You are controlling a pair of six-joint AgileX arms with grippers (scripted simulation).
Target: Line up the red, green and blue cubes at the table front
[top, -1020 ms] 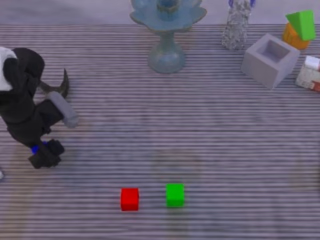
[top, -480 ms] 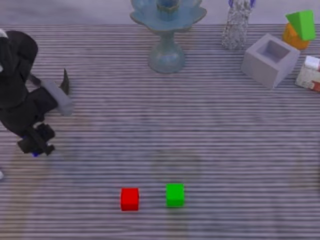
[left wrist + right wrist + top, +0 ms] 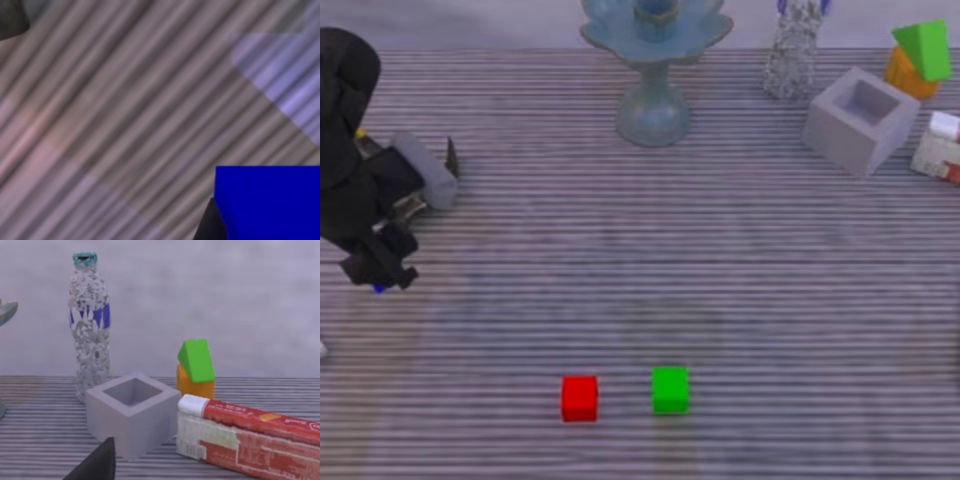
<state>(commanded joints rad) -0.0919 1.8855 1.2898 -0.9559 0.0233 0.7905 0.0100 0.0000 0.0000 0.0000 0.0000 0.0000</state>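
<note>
The red cube (image 3: 579, 397) and the green cube (image 3: 670, 389) sit side by side, a small gap apart, near the front of the striped table (image 3: 740, 300). My left gripper (image 3: 380, 270) hangs at the far left, shut on the blue cube (image 3: 378, 288). In the left wrist view the blue cube (image 3: 267, 200) fills the corner against a dark finger (image 3: 210, 225), with striped tabletop beyond. My right gripper (image 3: 100, 465) is outside the top view and shows only as a dark edge in its wrist view.
Along the back stand a blue-grey pedestal bowl (image 3: 653, 60), a speckled bottle (image 3: 795, 50), the grey hollow box (image 3: 860, 118), a green wedge on an orange block (image 3: 923, 45) and a red-and-white carton (image 3: 942, 145).
My left arm has drawn back to the left and toward the table's rear, carrying the blue cube with it. The red and green cubes have not moved.
</note>
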